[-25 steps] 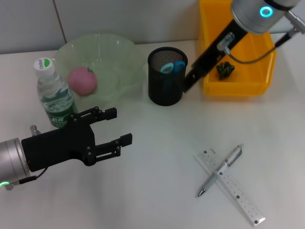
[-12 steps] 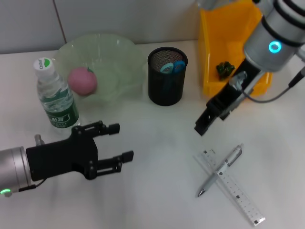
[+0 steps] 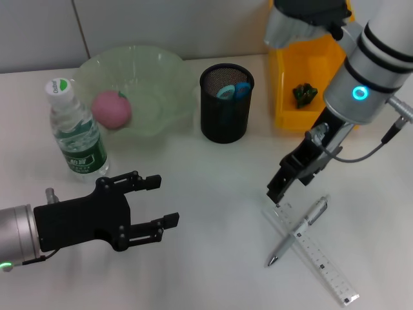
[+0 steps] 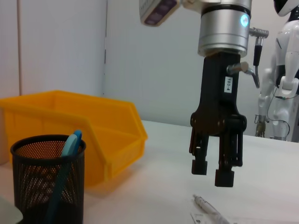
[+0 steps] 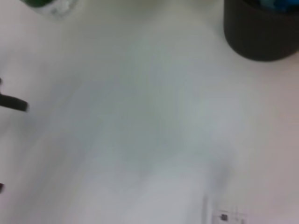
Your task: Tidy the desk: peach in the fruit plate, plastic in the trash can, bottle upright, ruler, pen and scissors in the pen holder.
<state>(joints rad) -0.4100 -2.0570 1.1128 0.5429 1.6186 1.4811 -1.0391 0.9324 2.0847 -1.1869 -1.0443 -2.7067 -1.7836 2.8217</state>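
Scissors (image 3: 232,91) half hidden inside holder (image 3: 224,113)

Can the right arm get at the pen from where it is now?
Probably yes. The right pincer hangs open just above the table, close to the pen, which lies partly under the clear ruler. Nothing else stands between them; the left pincer is far off.
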